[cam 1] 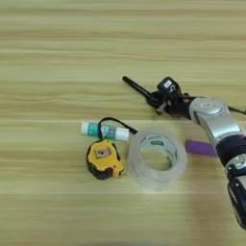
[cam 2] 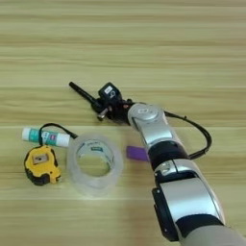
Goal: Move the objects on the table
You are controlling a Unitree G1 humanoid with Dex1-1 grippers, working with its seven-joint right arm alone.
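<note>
**Robot arm grips a pen on a wooden table**

A broad light-wood table (cam 1: 57, 48) with horizontal grain fills the view. Near its middle stands a wide clear tape roll (cam 1: 157, 158), the landmark here. Just left of the roll sits a yellow-black tape measure (cam 1: 103, 158), its black strap looping up over a white-teal glue stick (cam 1: 104, 130) lying just above it. A flat purple bar (cam 1: 201, 148) lies just right of the roll, partly hidden by the silver forearm. Above the roll, the right gripper (cam 1: 154, 101) has its jaws closed narrowly around one end of a thin black pen (cam 1: 136, 87), which points up and left.
</note>
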